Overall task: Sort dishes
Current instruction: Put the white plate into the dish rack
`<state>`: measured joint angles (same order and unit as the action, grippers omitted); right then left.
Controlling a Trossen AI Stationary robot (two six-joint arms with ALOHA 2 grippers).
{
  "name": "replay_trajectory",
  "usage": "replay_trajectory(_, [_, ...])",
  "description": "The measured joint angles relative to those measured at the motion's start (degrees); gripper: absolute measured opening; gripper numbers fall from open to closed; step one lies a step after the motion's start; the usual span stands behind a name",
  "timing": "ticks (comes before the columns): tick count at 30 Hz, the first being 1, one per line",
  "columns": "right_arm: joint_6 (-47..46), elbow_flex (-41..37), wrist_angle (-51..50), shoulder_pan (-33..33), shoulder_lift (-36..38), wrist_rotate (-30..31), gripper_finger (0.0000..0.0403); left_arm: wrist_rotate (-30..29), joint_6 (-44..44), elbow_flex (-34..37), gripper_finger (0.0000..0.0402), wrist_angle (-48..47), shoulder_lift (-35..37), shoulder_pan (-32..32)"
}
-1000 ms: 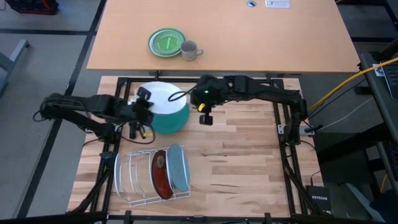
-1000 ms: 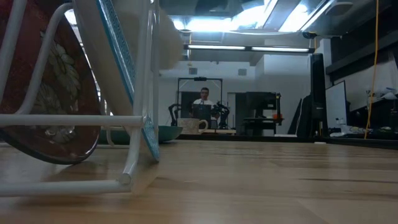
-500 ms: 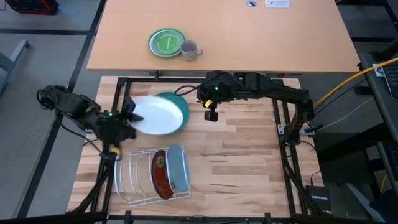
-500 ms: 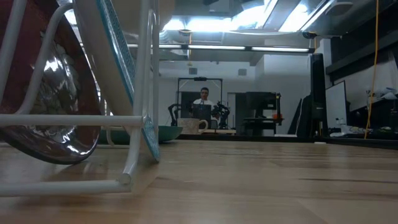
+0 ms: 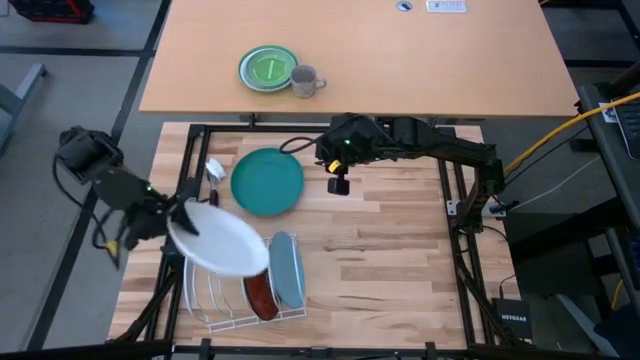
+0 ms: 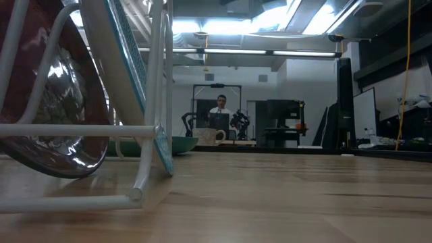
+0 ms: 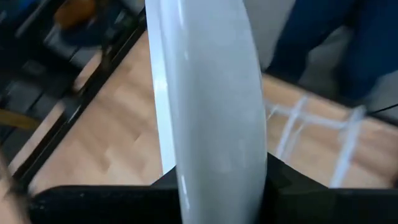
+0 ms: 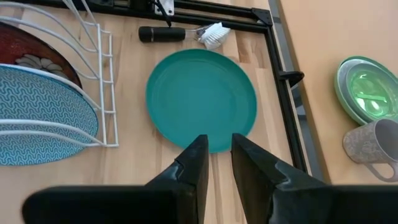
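Note:
My left gripper is shut on the white plate, which hangs tilted over the left part of the white wire rack. In the rack, the dark red flowered plate and the light blue speckled plate stand on edge between the wires. The low view shows both up close, the red plate and the blue plate. The dark teal plate lies flat on the table. My right gripper hovers to the right of the teal plate, clear of its rim, fingers narrowly open. My left gripper pinches the white plate's rim at its left side, one finger on each face. It comes from the table's left. The plate is lifted clear and tilted, seen edge-on in the wrist view, with its free part above the rack.
A small brush with a dark handle lies left of the teal plate. A green plate and grey mug sit on the far table. Bare wood spreads right of the rack. A person sits far behind.
My left arm has swung from beside the teal plate toward the table's near-left, carrying the white plate off the teal plate and over the rack, tipping it as it went. The teal plate now lies uncovered. My right gripper drew back slightly toward the far side, then held still.

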<state>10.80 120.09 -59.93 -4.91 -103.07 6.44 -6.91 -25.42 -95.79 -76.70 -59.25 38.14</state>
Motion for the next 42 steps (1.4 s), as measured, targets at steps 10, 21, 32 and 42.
replay_trajectory(10, [-3.5, 0.0, 0.6, 0.1, -0.1, 0.0, 0.0074, 22.2, -15.4, -0.6, 0.0055, 4.5, -1.6, 0.0])
replay_trajectory(21, [-4.4, 0.0, 3.0, 0.1, -0.1, 0.0, 0.0074, 23.3, -16.8, -0.5, 0.0055, -1.0, -7.4, -0.1])
replay_trajectory(32, [-4.3, -0.1, 3.2, 0.1, -2.8, -2.3, 0.0074, 26.5, -16.9, -0.5, 0.0055, -2.8, -10.9, -1.1])
replay_trajectory(42, [-4.3, -0.1, 3.0, 0.1, -6.8, -3.1, 0.0074, 29.5, -19.2, -0.5, 0.0055, -5.9, -13.6, -4.9])
